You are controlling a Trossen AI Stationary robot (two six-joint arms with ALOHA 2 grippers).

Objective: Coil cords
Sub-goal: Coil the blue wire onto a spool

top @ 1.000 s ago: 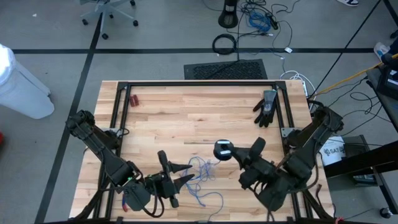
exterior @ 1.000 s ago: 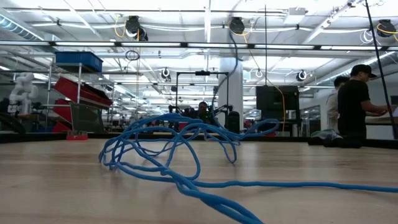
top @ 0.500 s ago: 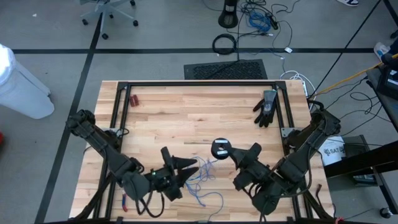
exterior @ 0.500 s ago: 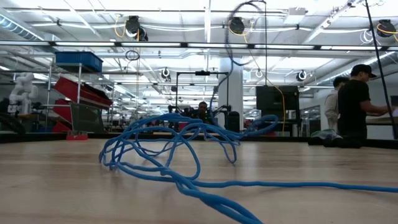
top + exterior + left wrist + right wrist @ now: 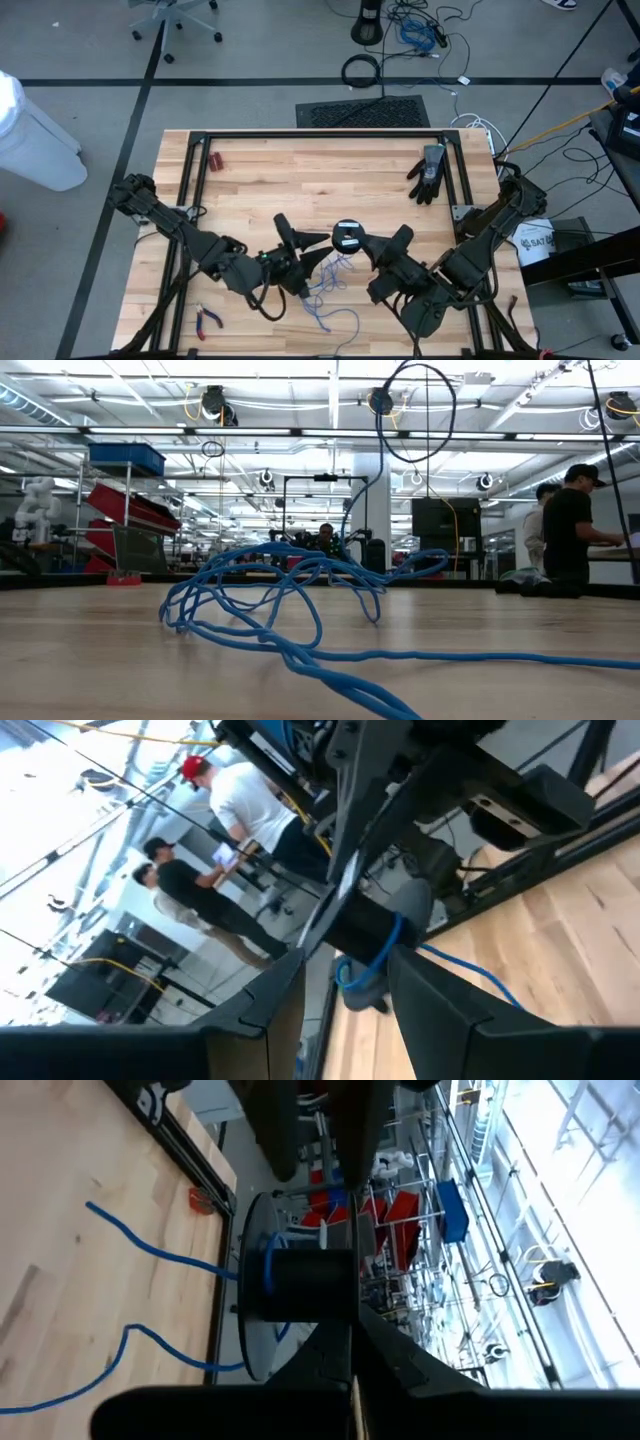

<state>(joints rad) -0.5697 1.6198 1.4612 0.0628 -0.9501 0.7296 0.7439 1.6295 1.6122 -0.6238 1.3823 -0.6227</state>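
The cord (image 5: 328,290) is a thin blue cable lying in loose tangled loops (image 5: 280,600) on the wooden table. One end of it is wound on the hub (image 5: 268,1270) of a black spool (image 5: 347,238), which is held above the table by my right gripper (image 5: 362,245), shut on it. From the left, my left gripper (image 5: 312,245) stands open and level right beside the spool. In the left wrist view the hub with its blue turns (image 5: 370,930) shows beyond the gap between its fingers (image 5: 345,990). My right gripper pinches the spool's thin upper flange (image 5: 351,1315) between its two fingers, at the rim. The fingers come level from the table's near right. The spool hangs clear of the table with its axis upright, the hub and lower flange (image 5: 250,1295) below, and the cord trails slack to the table.
A black glove (image 5: 428,172) lies at the far right and a small red object (image 5: 215,160) at the far left. Red-handled pliers (image 5: 208,320) lie near the front left. A black metal frame (image 5: 320,135) borders the table. People stand in the room behind (image 5: 570,520).
My left gripper has swung toward the table's right and far side, up to the spool, rolling about its own axis, and has stayed open. My right gripper has carried the spool a little toward the table's left. The cord on the table has kept its shape.
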